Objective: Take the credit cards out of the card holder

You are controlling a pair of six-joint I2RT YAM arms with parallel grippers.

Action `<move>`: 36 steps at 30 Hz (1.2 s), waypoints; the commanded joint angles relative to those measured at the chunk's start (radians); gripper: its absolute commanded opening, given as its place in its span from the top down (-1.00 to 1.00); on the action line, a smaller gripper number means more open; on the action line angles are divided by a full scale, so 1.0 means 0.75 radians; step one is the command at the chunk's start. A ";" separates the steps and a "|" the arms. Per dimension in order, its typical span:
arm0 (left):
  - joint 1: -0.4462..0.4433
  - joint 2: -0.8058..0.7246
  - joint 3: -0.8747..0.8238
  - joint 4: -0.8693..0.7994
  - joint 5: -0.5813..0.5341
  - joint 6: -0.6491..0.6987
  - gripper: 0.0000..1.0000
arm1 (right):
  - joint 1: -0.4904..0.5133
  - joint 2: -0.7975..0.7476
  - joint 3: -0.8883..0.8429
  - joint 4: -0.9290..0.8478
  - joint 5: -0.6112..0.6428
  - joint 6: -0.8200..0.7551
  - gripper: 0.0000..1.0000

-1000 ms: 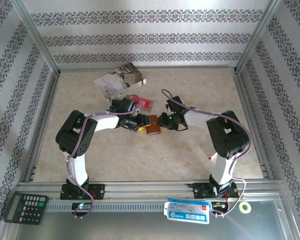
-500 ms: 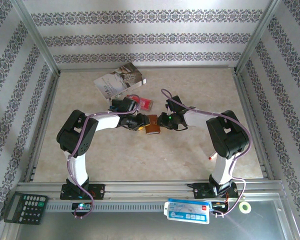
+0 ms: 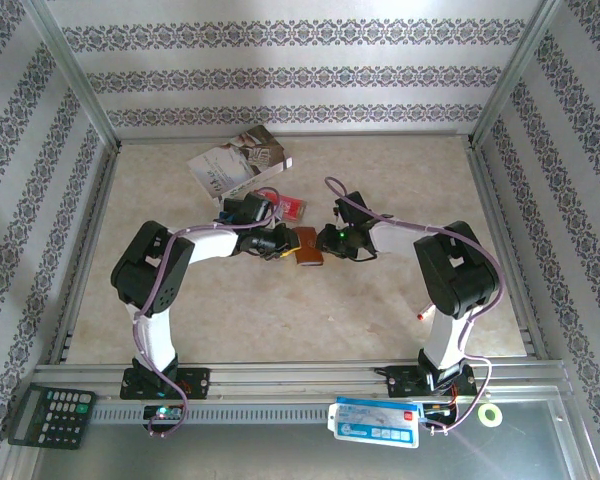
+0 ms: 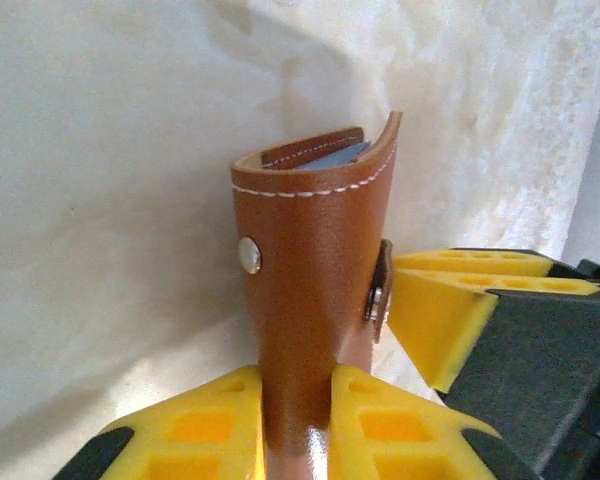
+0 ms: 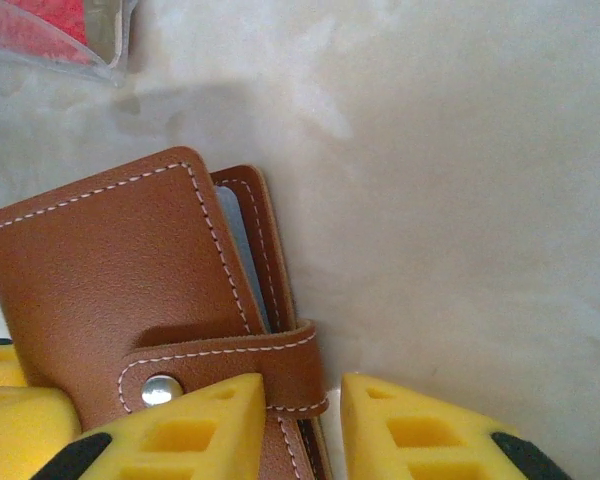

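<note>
The brown leather card holder (image 3: 308,247) lies mid-table between both arms. My left gripper (image 4: 298,400) is shut on the card holder (image 4: 315,240), with its yellow fingers pressing the folded leather from both sides. A blue edge of the credit cards (image 4: 340,155) peeks from the holder's far mouth; a pale blue card edge (image 5: 238,250) also shows between the covers. My right gripper (image 5: 302,410) stands open astride the closing tab (image 5: 240,365). One finger lies against the tab and a gap is left at the other. The tab is still snapped over the holder (image 5: 110,270).
A white-grey booklet (image 3: 238,160) lies at the back left. A red item in a clear packet (image 3: 292,207) sits just behind the grippers. On the near rail are a calculator (image 3: 50,415), a blue-white packet (image 3: 375,422) and a green tape ring (image 3: 491,414).
My left gripper has closed onto the card holder. Both arms and the holder have stayed almost where they were.
</note>
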State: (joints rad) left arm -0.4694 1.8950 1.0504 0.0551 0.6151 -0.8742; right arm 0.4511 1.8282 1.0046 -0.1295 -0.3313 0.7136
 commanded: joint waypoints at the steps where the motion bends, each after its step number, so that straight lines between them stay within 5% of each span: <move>1: 0.000 -0.068 -0.019 0.111 0.059 0.017 0.81 | -0.004 -0.056 -0.043 0.028 -0.028 0.023 0.44; 4: 0.006 -0.090 -0.023 0.072 0.051 0.059 1.00 | -0.016 -0.125 -0.073 0.041 0.001 0.000 0.35; 13: 0.006 -0.175 0.015 -0.108 0.007 0.236 1.00 | 0.005 -0.248 -0.091 0.081 -0.071 -0.079 0.04; 36: 0.004 -0.136 0.045 -0.153 0.055 0.256 1.00 | 0.102 -0.038 0.106 -0.121 -0.008 -0.058 0.04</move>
State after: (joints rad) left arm -0.4694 1.7870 1.0473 -0.0608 0.6285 -0.7063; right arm 0.5110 1.7748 1.0561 -0.1696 -0.3576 0.6815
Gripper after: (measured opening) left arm 0.044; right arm 0.482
